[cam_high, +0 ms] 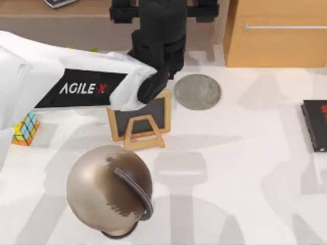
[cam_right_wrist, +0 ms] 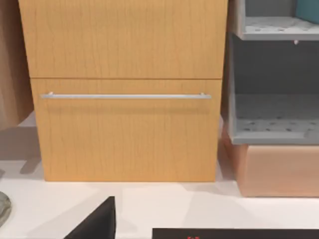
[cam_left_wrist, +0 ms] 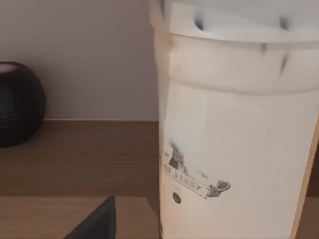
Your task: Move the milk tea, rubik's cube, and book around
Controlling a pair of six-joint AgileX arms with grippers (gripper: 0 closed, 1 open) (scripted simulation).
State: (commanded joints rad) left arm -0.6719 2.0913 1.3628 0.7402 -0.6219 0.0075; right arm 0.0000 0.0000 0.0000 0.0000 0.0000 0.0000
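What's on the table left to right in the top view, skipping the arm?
rubik's cube → bronze helmet → small chalkboard easel → grey round disc → black book at the right edge. The helmet and easel overlap somewhat in their spans; the order goes by their centres.

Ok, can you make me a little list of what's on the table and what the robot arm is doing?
left arm: stretched over the small chalkboard
left gripper: right up against the milk tea
rubik's cube: table's left edge
book: table's right edge
round grey disc: beside the chalkboard
shiny helmet: near front
wooden drawer cabinet: at the back
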